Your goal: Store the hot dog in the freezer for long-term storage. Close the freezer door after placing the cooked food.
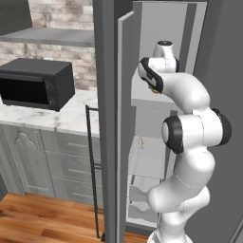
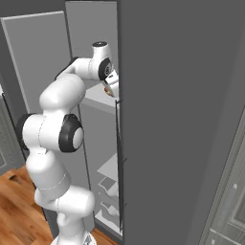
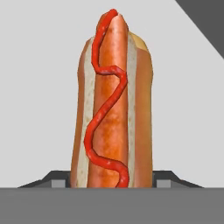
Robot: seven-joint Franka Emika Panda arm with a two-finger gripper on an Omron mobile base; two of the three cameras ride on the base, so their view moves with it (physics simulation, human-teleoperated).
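Note:
The hot dog (image 3: 112,109), a tan bun with an orange sausage and a red ketchup squiggle, stands lengthwise between my two dark fingertips (image 3: 59,181). My gripper (image 3: 112,181) is shut on its near end. In the left base view the gripper (image 1: 154,90) reaches into the upper part of the freezer (image 1: 161,28), just above a pale shelf (image 1: 142,102). The freezer door (image 1: 124,118) stands open to the arm's left, with its thin black handle (image 1: 92,166) on the outer side. From the right, the hand (image 2: 112,86) is half hidden behind a large dark panel.
A black microwave (image 1: 35,85) sits on the marble counter (image 1: 71,116) left of the open door, above grey cabinets (image 1: 28,161). Lower pale freezer shelves (image 1: 142,190) lie below the arm. The floor (image 1: 38,218) is wood.

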